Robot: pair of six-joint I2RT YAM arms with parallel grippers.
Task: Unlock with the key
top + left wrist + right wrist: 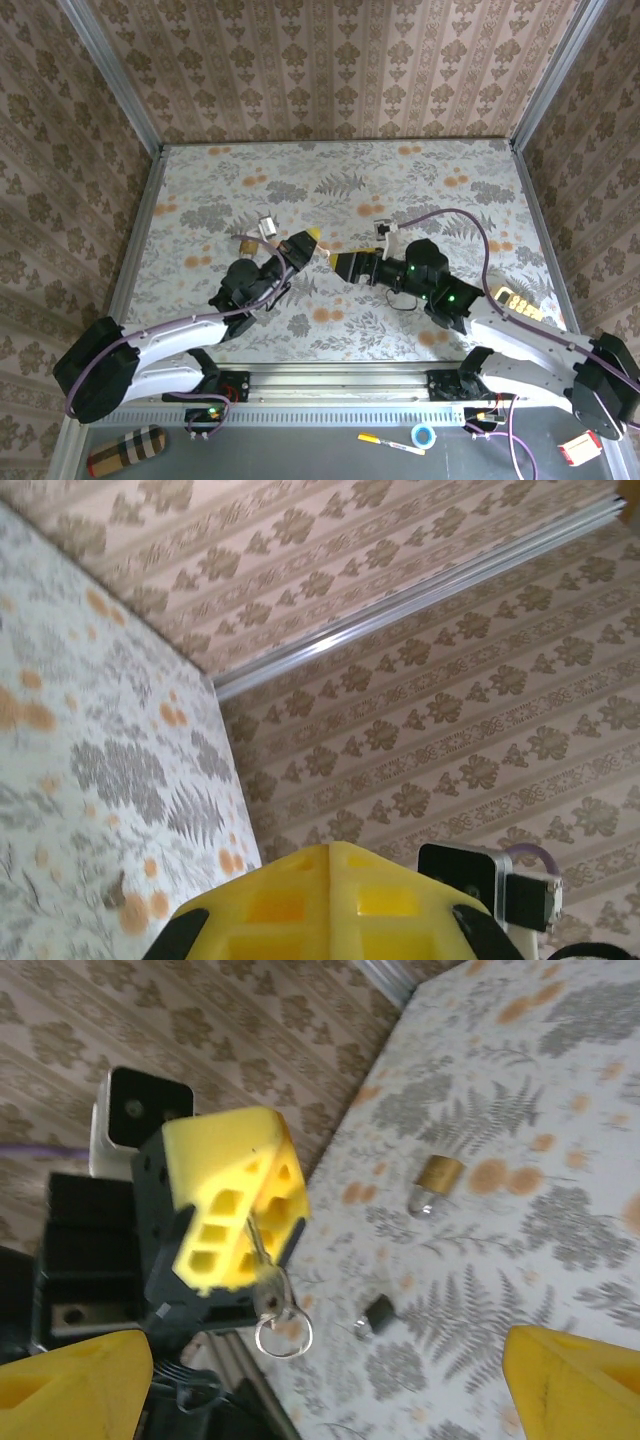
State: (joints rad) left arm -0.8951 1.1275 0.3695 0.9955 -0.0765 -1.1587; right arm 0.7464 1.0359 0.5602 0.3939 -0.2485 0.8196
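My left pincer (238,1210) is clamped shut on the key (262,1265). The shaft is nipped between the yellow fingers (215,1160), and the head pokes out below with a wire ring (283,1335) dangling from it. My right pincer (342,264) stands wide open and grips nothing; in its wrist view its two yellow fingertips (80,1380) sit far apart at the bottom corners. It faces the left pincer. From above, the two meet almost tip to tip, close together over the middle of the flowered table (450,200), both lifted off its surface.

Past the left pincer the brass padlock (435,1182) lies on its side on the table, apart from both pincers and from the key. A small black thing (378,1313) lies on the table nearer the hanging ring; I cannot tell what it is. Patterned walls (330,70) close the table in behind and at the sides.
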